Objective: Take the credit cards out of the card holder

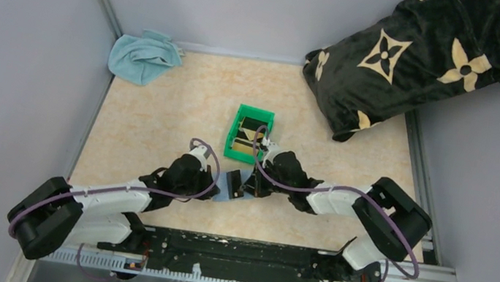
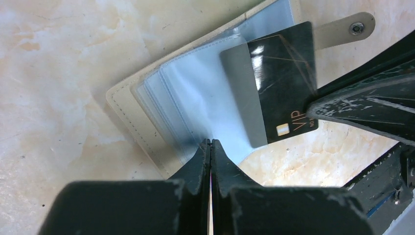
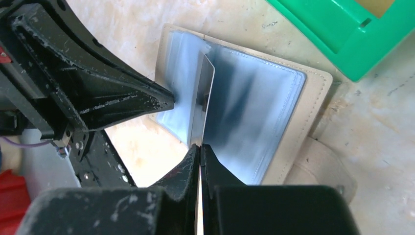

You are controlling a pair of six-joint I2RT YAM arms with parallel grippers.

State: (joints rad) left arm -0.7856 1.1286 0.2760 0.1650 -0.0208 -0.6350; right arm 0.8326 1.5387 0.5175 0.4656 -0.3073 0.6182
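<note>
With the left tool [image 2: 211,144] pinched shut on the open card holder [image 2: 128,105] just ahead of it and the right tool [image 3: 199,147] clamping 1 partly-out black credit card [image 2: 286,83] at its tips, a skewed pull could drag the holder or drop the card.

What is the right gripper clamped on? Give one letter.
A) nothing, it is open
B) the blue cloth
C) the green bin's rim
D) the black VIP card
D: the right gripper is shut on the edge of the black VIP card, which sticks partly out of the card holder, while the left gripper pinches the holder's plastic.
</note>
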